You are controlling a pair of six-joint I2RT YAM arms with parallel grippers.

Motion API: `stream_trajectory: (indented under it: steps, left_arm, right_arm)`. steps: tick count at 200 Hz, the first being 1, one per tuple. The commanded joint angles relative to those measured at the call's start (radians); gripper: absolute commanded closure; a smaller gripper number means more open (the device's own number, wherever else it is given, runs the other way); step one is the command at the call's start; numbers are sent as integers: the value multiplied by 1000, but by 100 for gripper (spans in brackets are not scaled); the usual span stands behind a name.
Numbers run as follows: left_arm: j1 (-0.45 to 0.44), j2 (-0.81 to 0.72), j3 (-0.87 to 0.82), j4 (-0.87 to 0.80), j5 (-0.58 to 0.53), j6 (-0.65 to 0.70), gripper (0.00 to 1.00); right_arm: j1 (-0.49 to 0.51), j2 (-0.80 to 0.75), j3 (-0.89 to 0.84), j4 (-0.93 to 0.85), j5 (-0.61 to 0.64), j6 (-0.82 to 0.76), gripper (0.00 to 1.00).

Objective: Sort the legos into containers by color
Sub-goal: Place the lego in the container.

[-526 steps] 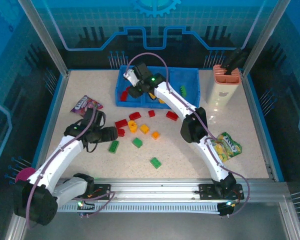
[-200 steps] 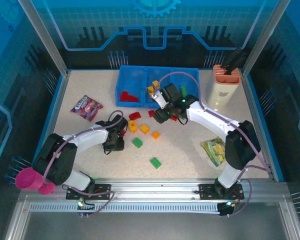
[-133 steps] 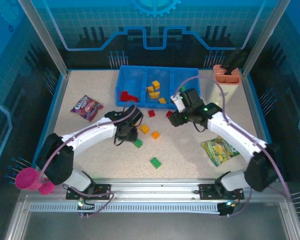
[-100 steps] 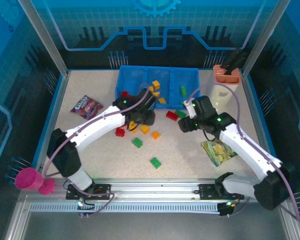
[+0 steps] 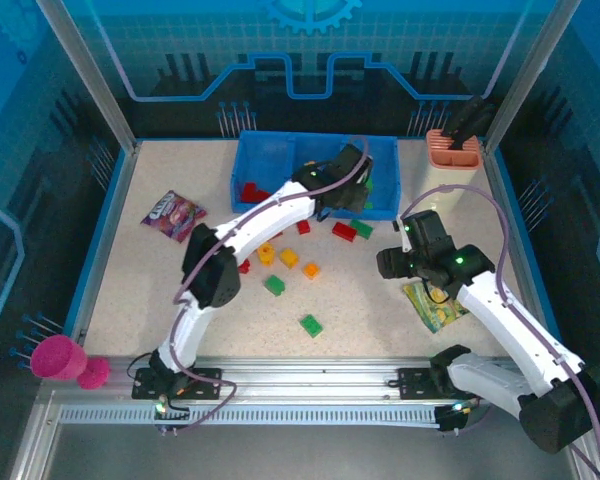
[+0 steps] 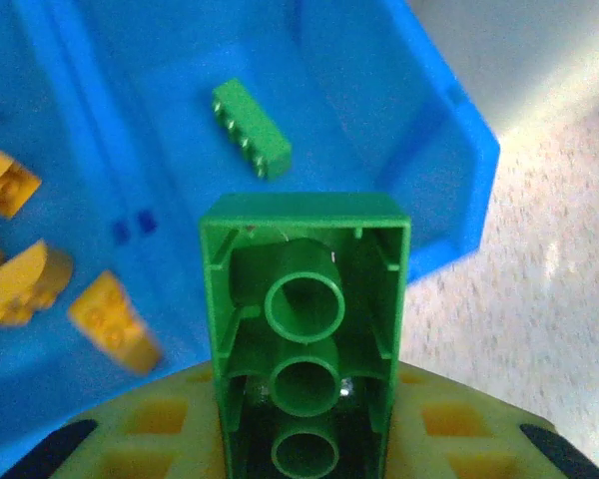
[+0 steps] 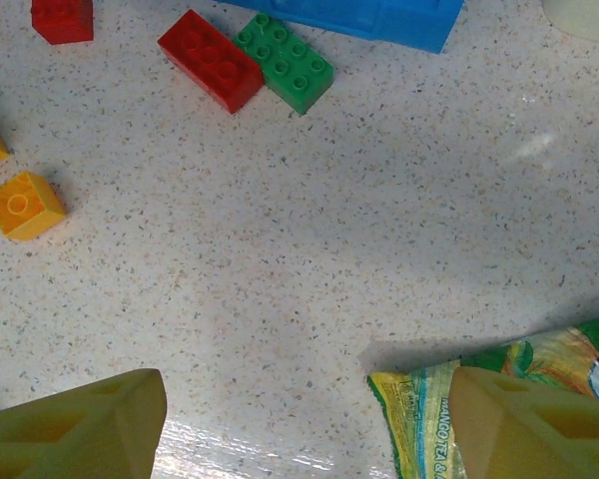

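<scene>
Over the blue bin's right compartment (image 6: pixel 379 110), the left end effector (image 6: pixel 301 439) clamps a green brick (image 6: pixel 304 299).

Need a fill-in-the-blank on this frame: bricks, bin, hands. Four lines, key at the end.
1. The brick gripped by the left hand is ____.
2. The bricks in the blue bin's middle compartment are ____.
3. The loose green brick on the table touches a neighbour coloured ____.
4. The right hand hovers over the table with its fingers ____.

Missing words: green; yellow; red; open.
</scene>
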Motion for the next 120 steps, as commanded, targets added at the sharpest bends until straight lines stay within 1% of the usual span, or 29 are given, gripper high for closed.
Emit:
stream_trajectory:
  steps: [1,17,31,43,69,81,110,120]
  left_arm:
    - [15,124,176,24,-20,27,83]
    - [29,197,251,48,-9,3,82]
    - [39,235,279,78,3,-19,82]
    - [45,255,296,94,14,-27,81]
    - [47,264,305,100,16,-24,76]
    - [46,261,305,96,11,-23,70]
    - [48,239,305,96,15,-17,47]
    - [47,221,304,96,27,-12,43]
  right_arm:
    - [-14,-13,-35,15,-20,47,24]
    - [-17,-14,-39,25,-29,49,24]
    - [-17,-13,-41,31,-30,45,24]
    - [-17,-9,-42,39,-37,41,24]
    - [-20,14,-43,55,-60,36,24]
    - [-20,31,-47,69,-71,32,24]
    - [-23,78,-47,120,-106,22,24]
    - [-22,96,-43,141,-120,9,24]
